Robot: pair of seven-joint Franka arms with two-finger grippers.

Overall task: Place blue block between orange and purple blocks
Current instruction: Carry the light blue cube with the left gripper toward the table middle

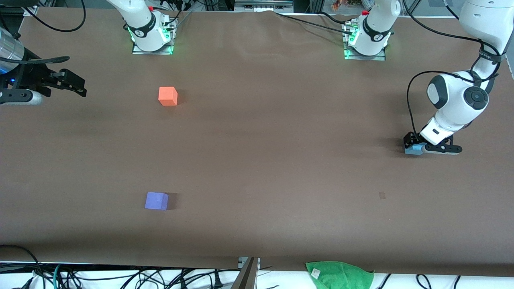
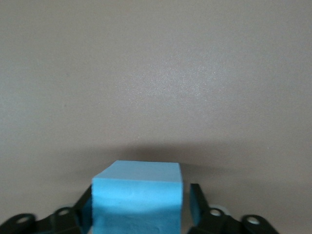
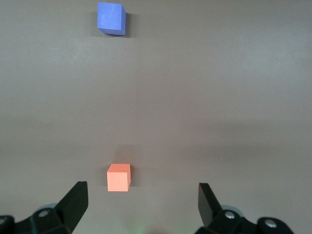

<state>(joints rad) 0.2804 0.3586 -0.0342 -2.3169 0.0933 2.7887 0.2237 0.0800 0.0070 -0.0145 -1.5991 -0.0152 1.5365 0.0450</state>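
Seemingly low at the left arm's end of the brown-covered table (image 1: 257,160), the front view shows the left gripper (image 1: 415,147) set around the small sky-blue matte cube (image 1: 413,149), well apart from the bright orange matte cube (image 1: 168,96) and the violet-purple matte cube (image 1: 156,200), which lies nearer the camera; the right gripper (image 1: 78,85) waits over the table's other end. Its own wrist view shows the fingers (image 2: 197,200) flanking the blue cube (image 2: 137,197), one with a slight gap, so lifting before they clamp could leave it on the table. Finally, the right wrist view shows that gripper (image 3: 141,200) wide open and empty above the orange cube (image 3: 119,177) and purple cube (image 3: 111,18), a gap the long carry might miss.
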